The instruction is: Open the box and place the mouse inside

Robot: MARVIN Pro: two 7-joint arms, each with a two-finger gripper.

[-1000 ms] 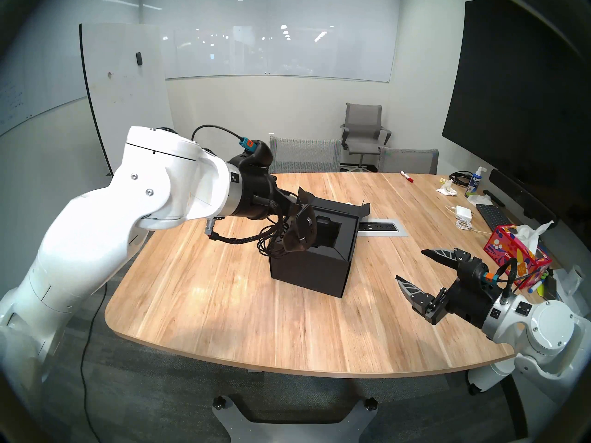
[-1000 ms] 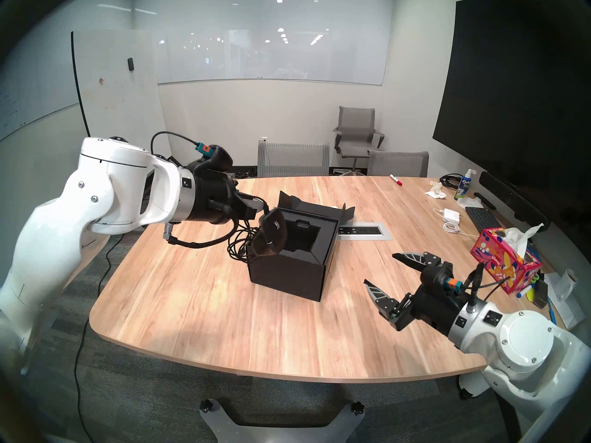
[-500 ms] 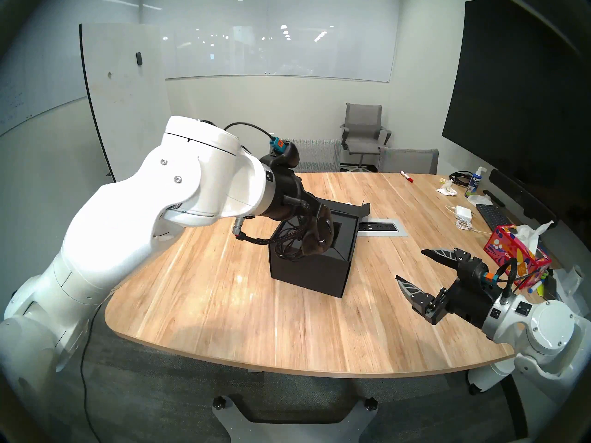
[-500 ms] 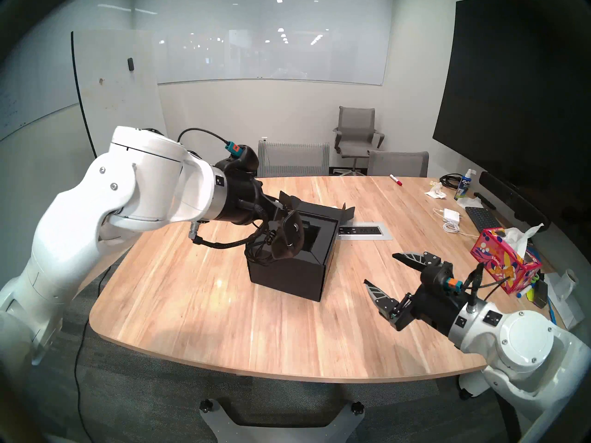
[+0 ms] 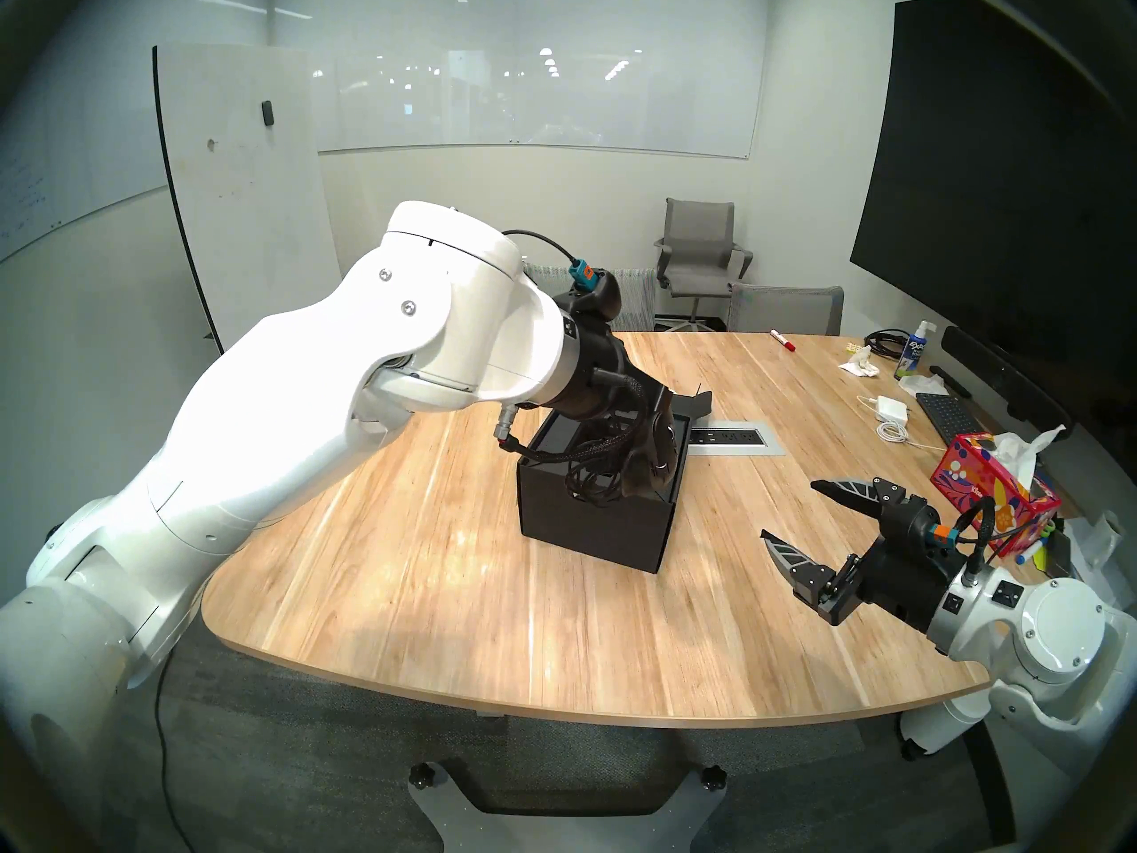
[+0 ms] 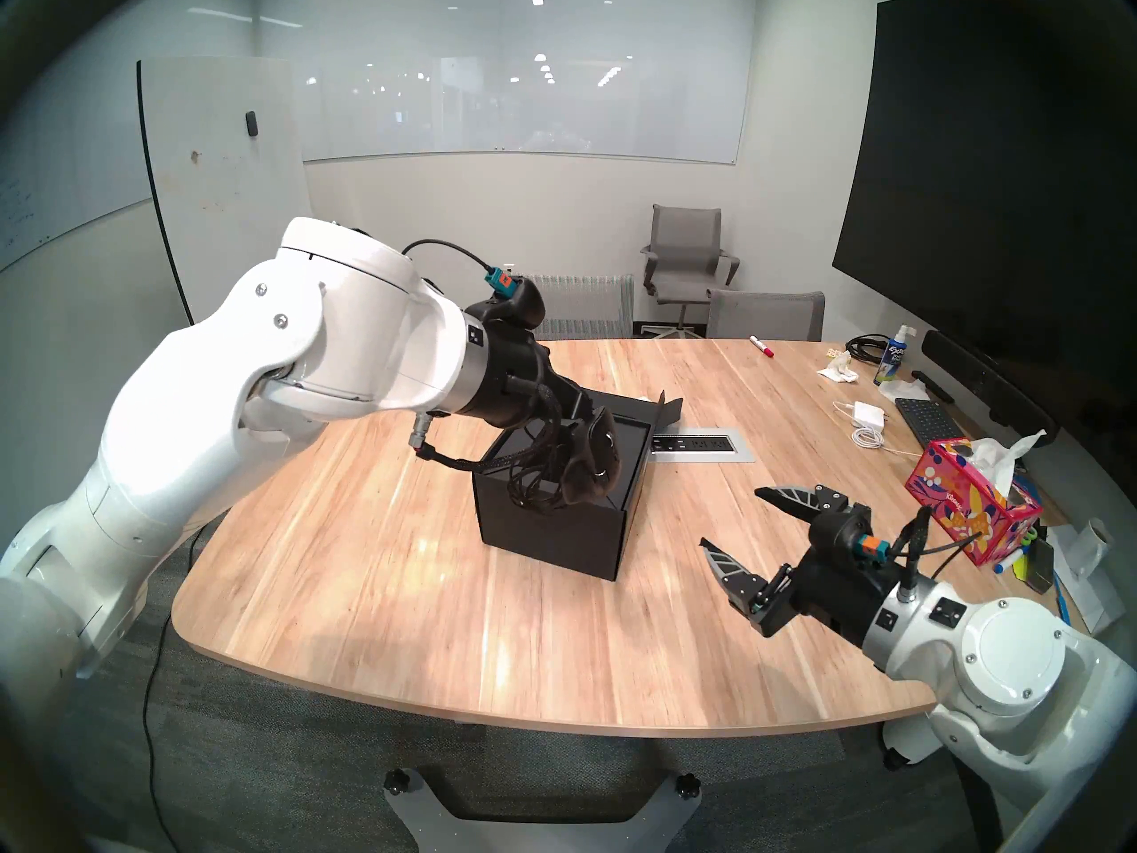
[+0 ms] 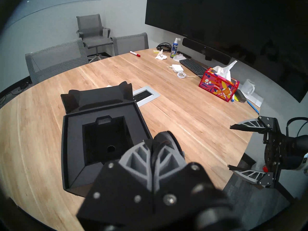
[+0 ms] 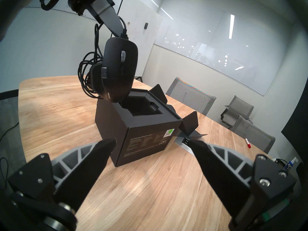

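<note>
The black box (image 5: pixel 590 525) (image 6: pixel 554 525) stands mid-table with its flap lid (image 5: pixel 689 402) folded back and its moulded insert (image 7: pixel 73 125) bare. My left gripper (image 7: pixel 152 147) is shut on the black mouse (image 5: pixel 652 464) (image 6: pixel 590 470) (image 8: pixel 119 70). It holds the mouse nose-up just above the box's open top. The mouse's coiled cable (image 8: pixel 86 75) dangles beside it over the box's left rim. My right gripper (image 5: pixel 789 510) (image 8: pixel 152 141) hovers open and empty to the right of the box (image 8: pixel 146 145).
A floral tissue box (image 5: pixel 990 495), a keyboard (image 5: pixel 947 415), a white charger (image 5: pixel 889 408) and a spray bottle (image 5: pixel 913 356) crowd the table's right side. A power outlet panel (image 5: pixel 732 439) sits just right of the box. A red marker (image 5: pixel 782 339) and chairs (image 5: pixel 781 307) are at the far edge.
My left arm has swung right, carrying the mouse and its cable from beside the box's left edge to over the opening. The right arm has not moved.
</note>
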